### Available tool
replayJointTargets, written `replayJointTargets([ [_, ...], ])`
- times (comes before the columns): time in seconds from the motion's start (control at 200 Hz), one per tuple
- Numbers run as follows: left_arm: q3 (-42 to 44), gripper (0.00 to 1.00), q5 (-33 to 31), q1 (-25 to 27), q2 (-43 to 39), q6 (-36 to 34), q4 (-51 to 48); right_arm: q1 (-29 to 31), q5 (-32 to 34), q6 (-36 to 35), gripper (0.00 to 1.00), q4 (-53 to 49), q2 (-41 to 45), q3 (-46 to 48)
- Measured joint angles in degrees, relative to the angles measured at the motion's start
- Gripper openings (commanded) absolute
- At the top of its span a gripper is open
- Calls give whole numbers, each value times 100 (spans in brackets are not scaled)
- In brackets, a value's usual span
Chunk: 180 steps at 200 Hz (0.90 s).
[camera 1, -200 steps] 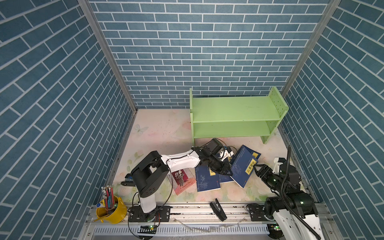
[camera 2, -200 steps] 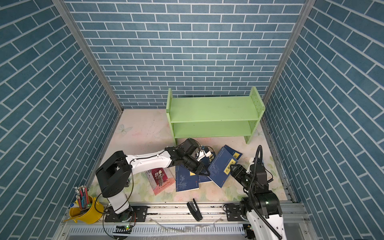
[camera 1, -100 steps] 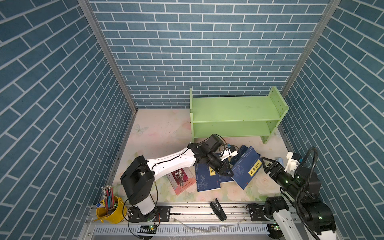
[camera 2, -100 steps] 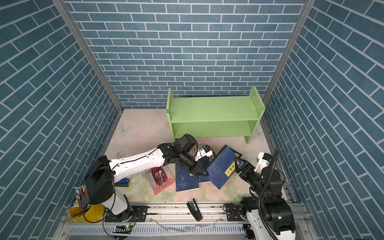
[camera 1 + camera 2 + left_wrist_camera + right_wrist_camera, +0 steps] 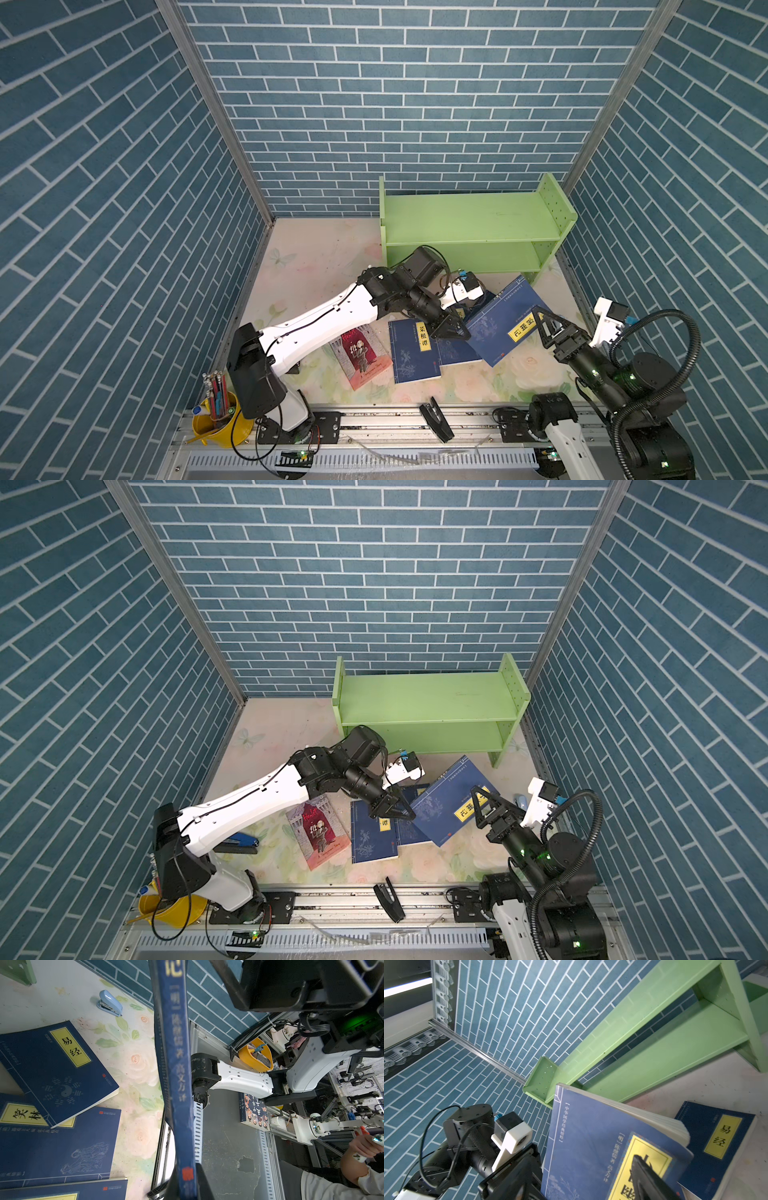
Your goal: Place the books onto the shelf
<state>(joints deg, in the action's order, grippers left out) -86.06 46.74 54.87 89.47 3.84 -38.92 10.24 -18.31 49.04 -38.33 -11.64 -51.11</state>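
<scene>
The light green shelf (image 5: 469,216) (image 5: 424,696) (image 5: 675,1047) stands empty at the back right. My left gripper (image 5: 451,328) (image 5: 395,810) (image 5: 187,1184) is shut on the edge of a dark blue book (image 5: 505,322) (image 5: 444,808) (image 5: 176,1084) (image 5: 591,1147), holding it tilted up off the table. My right gripper (image 5: 548,328) (image 5: 484,808) is open at that book's opposite edge, one finger (image 5: 652,1178) over its yellow label. Flat on the table lie a red-and-grey book (image 5: 365,353), a blue book (image 5: 413,351) and two overlapping blue books (image 5: 56,1072) (image 5: 62,1142).
A light blue stapler (image 5: 110,1002) (image 5: 521,800) lies by the right wall. A dark blue stapler (image 5: 239,841) lies under the left arm. A black stapler (image 5: 436,424) sits on the front rail, and a yellow pen cup (image 5: 216,419) stands at the front left corner.
My left arm has lifted the held book higher. The right gripper has risen too, staying at the book's edge, and its jaws have widened.
</scene>
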Motion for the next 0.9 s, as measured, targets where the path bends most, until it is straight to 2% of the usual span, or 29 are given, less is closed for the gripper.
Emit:
replayJointTargets([
  [0.17,-17,0,-7,-337,-229,118,-66,0,-83,-4,79,216,-13,-146],
  [0.325,22,0,334,-1086,-575,584,166,0,-345,13,81,581,-122,-101],
  [0.44,118,0,660,-1537,-896,986,485,0,-669,125,82,1150,-151,293],
  [0.74,254,0,1390,-1598,-1235,1405,953,0,-1451,1012,86,2933,-581,1504],
  [0.9,531,0,1633,-1663,-1169,1937,1397,0,-1635,1447,88,3790,-654,1928],
])
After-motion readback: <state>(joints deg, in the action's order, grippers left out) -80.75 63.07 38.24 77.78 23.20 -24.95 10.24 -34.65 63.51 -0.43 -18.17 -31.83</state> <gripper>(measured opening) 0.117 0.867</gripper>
